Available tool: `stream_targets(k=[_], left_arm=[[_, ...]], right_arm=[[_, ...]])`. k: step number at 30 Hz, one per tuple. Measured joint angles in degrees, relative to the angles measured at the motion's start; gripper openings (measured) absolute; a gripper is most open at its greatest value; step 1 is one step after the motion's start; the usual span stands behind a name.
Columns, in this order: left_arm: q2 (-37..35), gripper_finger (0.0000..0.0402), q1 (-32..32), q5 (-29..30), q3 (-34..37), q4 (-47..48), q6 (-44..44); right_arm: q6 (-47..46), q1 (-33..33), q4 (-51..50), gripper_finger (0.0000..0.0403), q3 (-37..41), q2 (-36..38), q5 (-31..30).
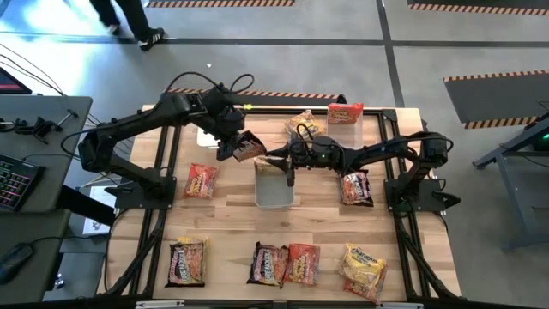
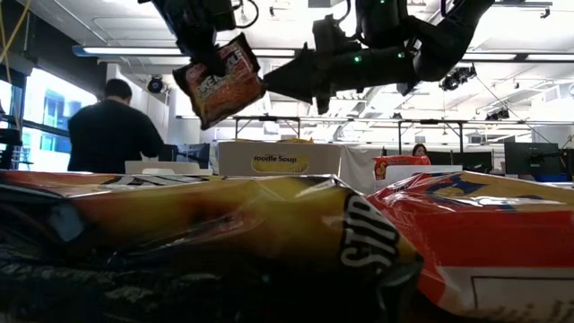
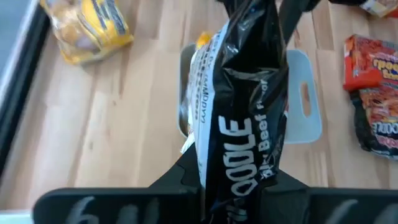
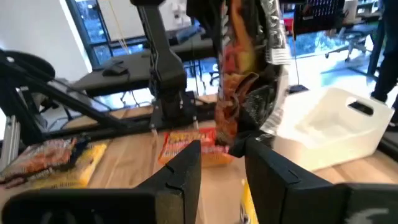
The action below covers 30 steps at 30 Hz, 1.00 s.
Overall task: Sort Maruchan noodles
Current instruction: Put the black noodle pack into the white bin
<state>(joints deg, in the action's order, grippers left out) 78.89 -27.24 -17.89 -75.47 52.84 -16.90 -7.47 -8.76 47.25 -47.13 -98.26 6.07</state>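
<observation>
1. The table (image 1: 232,215) carries the whole sort. Taking the grey bin (image 1: 274,190) at its middle as the landmark, Maruchan noodles packets lie scattered all round it, which suggests most are not yet sorted.
2. The left arm reaches over from the bin's left. Its left gripper (image 1: 232,148) is clenched on the top edge of a dark beef packet (image 1: 250,146), which hangs lengthwise just above and to the left of the bin. Holding it by one end lets it dangle clear of the table, likely so it can be dropped into a container.
3. The right arm stretches in from the bin's right. Its right gripper (image 1: 279,163) sits over the bin's top rim with its fingers (image 4: 186,171) parted and holding nothing, just short of the hanging packet. It looks set either to take the packet or to steady it.
4. A white bin (image 1: 214,133) stands beyond the grey bin, behind the left gripper, probably a second sorting destination.
5. Loose packets: an orange packet (image 1: 201,181) left of the bin; a dark packet (image 1: 356,188) right of it; a red packet (image 1: 345,112) and a yellow packet (image 1: 306,125) beyond it; a row of others (image 1: 283,263) along the near edge.
6. A person (image 2: 112,135) stands well behind the table, away from the work.
</observation>
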Motion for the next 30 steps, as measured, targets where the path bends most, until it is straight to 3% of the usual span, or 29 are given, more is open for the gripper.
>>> stream_targets(k=[5, 9, 14, 19, 24, 27, 30], left_arm=[[-0.04, 0.0035, 0.00, 1.13, -1.62, 3.08, -2.70], [-0.03, 0.0035, -1.36, 9.49, -3.00, 6.49, -7.24], [2.14, 0.0035, -6.01, 13.69, -4.17, 10.98, -13.64], [6.25, 0.0028, -10.50, 18.07, -4.25, 11.32, -19.47], [8.20, 0.0017, -14.64, 24.22, -4.27, 11.79, -26.11], [9.50, 0.0016, -17.67, 24.37, -4.29, 11.60, -29.74], [11.69, 0.0015, -20.72, 24.17, -4.27, 9.90, -32.51]], right_arm=[[-0.17, 0.09, -0.78, 0.0143, 0.00, 0.00, 0.30], [0.03, 0.08, -1.35, 0.0188, 0.00, 0.00, -1.12], [0.04, -0.22, -2.13, 0.0195, 0.00, 0.00, -1.38], [1.72, -0.24, -2.06, 0.0147, -0.02, 0.00, -1.45], [3.45, -0.22, -2.97, 0.0061, -0.02, 0.11, -1.40], [3.77, -0.22, -4.12, 0.0014, -0.04, 0.11, -1.38], [4.79, -0.20, -4.60, 0.0011, -0.04, 0.11, -1.37]])
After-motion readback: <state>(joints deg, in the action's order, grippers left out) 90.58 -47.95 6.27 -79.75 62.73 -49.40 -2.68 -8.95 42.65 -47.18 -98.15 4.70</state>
